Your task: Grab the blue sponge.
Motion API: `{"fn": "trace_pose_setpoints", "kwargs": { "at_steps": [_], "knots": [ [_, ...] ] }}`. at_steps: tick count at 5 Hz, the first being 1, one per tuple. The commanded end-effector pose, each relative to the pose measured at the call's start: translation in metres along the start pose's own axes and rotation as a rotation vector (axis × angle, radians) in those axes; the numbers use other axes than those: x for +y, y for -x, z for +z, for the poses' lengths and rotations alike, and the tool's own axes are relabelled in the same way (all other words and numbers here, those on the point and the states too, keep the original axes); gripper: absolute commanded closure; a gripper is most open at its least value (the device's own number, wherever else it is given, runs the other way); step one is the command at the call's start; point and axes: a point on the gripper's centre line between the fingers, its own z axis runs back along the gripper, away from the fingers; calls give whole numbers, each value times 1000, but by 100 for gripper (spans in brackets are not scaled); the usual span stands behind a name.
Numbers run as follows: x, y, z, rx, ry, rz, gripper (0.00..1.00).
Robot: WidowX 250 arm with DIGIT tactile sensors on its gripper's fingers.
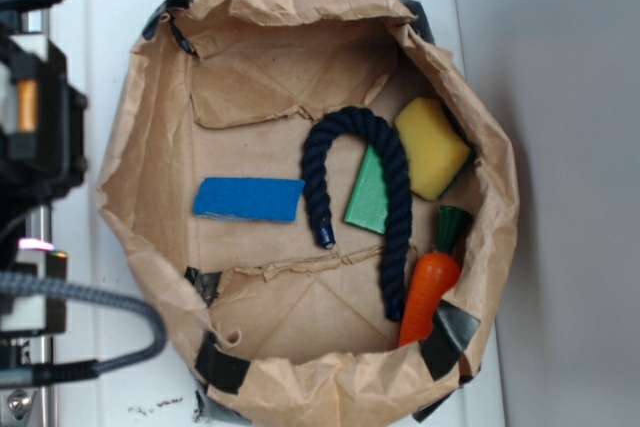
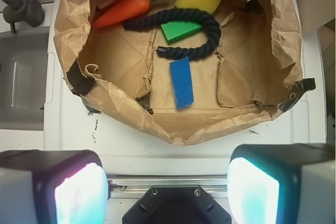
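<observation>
Wrist view: blue sponge [image 2: 181,83] flat on paper bag [image 2: 173,129] floor, ahead of tool [image 2: 168,187], long axis roughly along approach. Rope [image 2: 202,38] just beyond it. Tool open, empty, outside bag, well apart.

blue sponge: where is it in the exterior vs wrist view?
Exterior: blue sponge lies flat left of centre on the paper bag's floor, lengthwise across the picture.
Wrist: lies centre, lengthwise up the picture.
Shared landmark: the navy rope's end lies near one short edge.
</observation>
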Motion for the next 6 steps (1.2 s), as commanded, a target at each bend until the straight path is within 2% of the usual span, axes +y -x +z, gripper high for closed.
{"fn": "trace_pose_setpoints", "kwargs": {
  "at_steps": [1, 2, 3, 4, 5, 6],
  "knots": [
    [5, -49, -21, 14, 36, 46, 0],
    [-8, -83, -48, -28, 20, 58, 0],
    [-20, -92, -72, -5, 44, -4, 0],
    [-10, -82, -94, -25, 46, -80, 0],
    [24, -96, -77, -3, 134, -61, 0],
    [24, -96, -77, -3, 134, -61, 0]
  ]
}}
